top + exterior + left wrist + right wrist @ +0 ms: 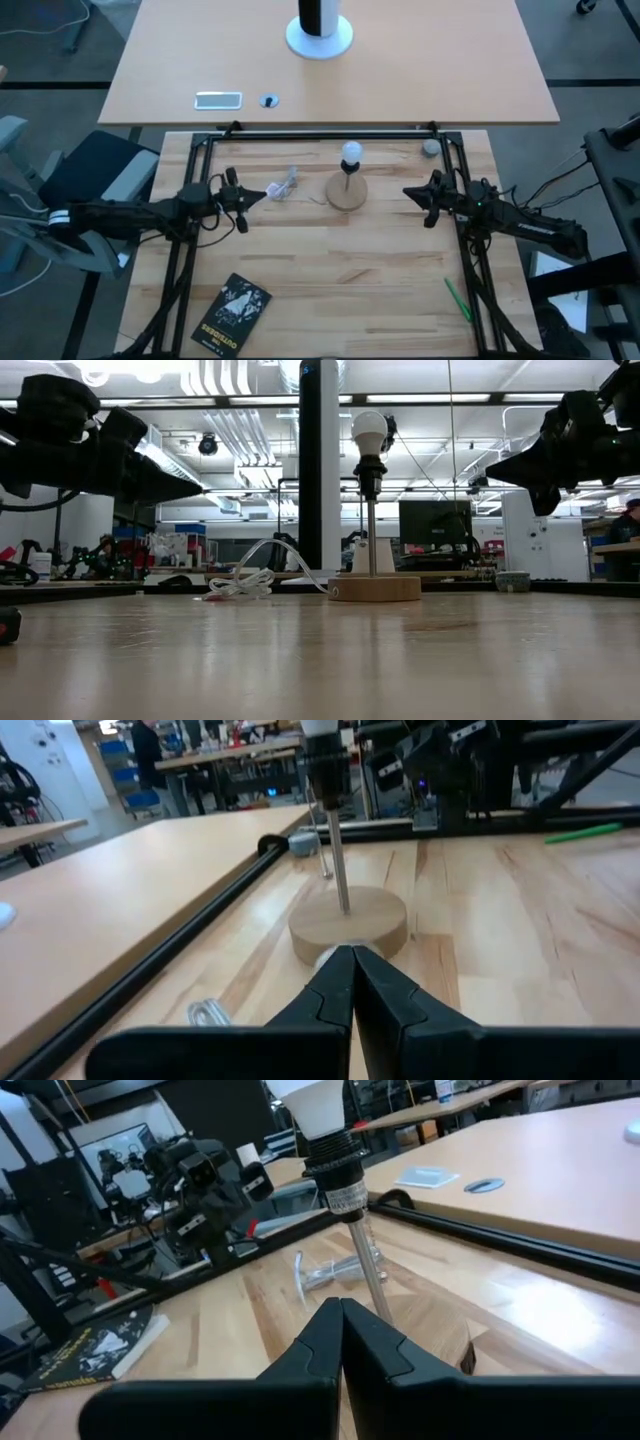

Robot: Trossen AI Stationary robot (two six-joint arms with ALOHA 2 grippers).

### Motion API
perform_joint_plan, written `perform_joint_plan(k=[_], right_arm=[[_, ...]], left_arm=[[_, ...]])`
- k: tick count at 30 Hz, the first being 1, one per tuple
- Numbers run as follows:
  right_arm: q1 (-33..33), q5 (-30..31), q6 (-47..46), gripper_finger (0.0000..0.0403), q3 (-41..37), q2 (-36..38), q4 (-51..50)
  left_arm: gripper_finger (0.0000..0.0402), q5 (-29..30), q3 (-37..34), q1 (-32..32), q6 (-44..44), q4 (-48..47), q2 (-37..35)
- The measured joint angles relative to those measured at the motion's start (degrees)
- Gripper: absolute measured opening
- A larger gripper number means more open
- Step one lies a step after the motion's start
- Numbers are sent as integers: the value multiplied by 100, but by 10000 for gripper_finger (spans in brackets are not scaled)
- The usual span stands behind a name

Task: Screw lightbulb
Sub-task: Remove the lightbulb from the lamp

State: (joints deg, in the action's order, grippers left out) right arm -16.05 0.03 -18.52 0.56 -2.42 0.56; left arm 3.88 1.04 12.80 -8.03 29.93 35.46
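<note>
The lightbulb (369, 432) sits in the socket on top of the lamp stand (346, 190) mid-bench, nothing touching it. My left fingers (352, 982) and right fingers (340, 1335) are clenched on nothing, one either side, both well apart from it. If the bulb is seated loosely, a careless nudge could tip the light stand.

Lightbulb (369, 432) seated atop upright lamp stand (374, 588); white cord (243, 582) beside; both arms raised, apart.
</note>
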Motion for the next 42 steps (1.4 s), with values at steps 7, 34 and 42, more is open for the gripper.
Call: perform_joint_plan(k=[7, 34, 42], right_arm=[[2, 50, 8, 0, 0, 0, 62], [2, -148, 2094, 0, 2, -31, 1155], [-4, 221, 1937, 0, 4, -362, 2011]], left_arm=[[0, 2, 2, 0, 0, -4, 302], [0, 39, 461, 7, 2011, 4509, 890], [0, 664, 2064, 4, 1741, 2826, 1886]])
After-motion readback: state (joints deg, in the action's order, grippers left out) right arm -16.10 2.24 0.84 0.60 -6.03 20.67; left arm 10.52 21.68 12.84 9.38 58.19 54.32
